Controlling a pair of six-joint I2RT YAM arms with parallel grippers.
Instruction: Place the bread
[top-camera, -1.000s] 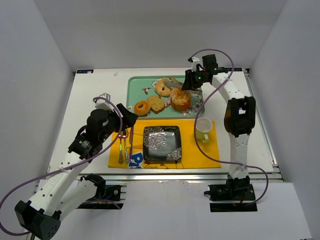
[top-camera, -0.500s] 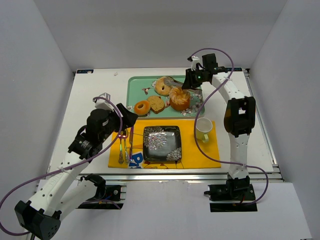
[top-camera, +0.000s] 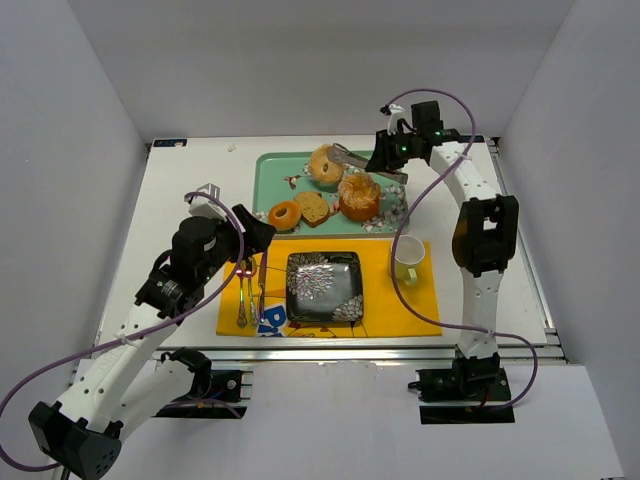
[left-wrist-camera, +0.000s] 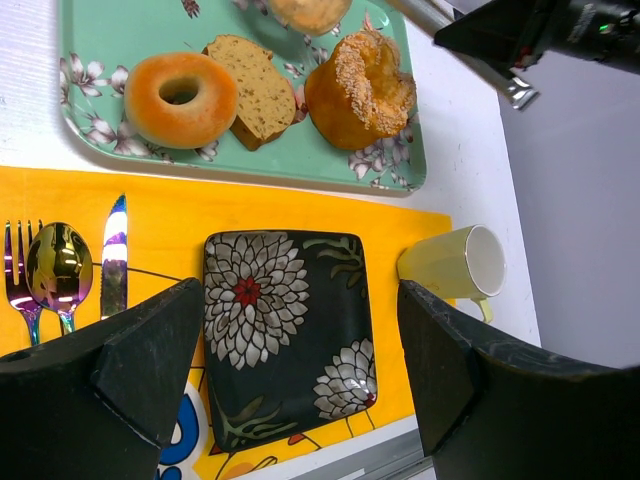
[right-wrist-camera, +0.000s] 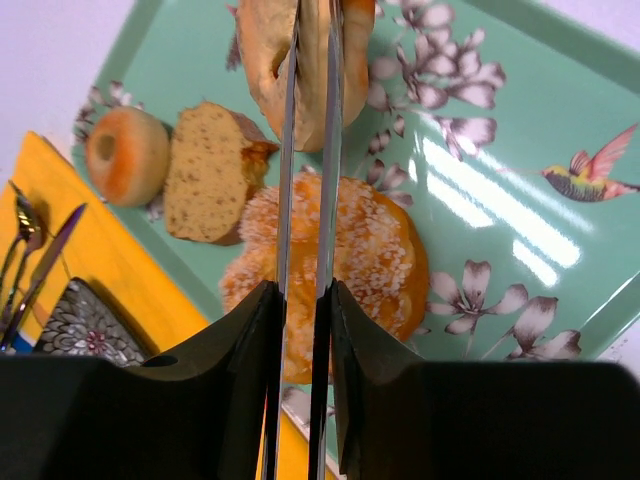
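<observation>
The bread (top-camera: 324, 163), a pale tan ring, is pinched between the blades of metal tongs (top-camera: 352, 158) and hangs tilted over the back of the teal tray (top-camera: 262, 182). My right gripper (top-camera: 385, 160) is shut on the tongs. In the right wrist view the tongs (right-wrist-camera: 290, 180) run up from my right gripper (right-wrist-camera: 305, 300) to the bread (right-wrist-camera: 345, 70), which is held edge-on. My left gripper (top-camera: 258, 232) is open and empty, and in its wrist view it (left-wrist-camera: 300, 370) hovers above the black floral plate (left-wrist-camera: 285, 320).
On the tray lie a glossy orange donut (top-camera: 284, 215), a brown loaf slice (top-camera: 312, 208) and an orange fluted cake (top-camera: 360, 197). The plate (top-camera: 323, 286), a pale yellow cup (top-camera: 406, 258) and a fork, spoon and knife (top-camera: 248, 290) sit on a yellow placemat (top-camera: 425, 310).
My right gripper has risen, and the tongs have lifted the bread off the tray. The left arm has not moved.
</observation>
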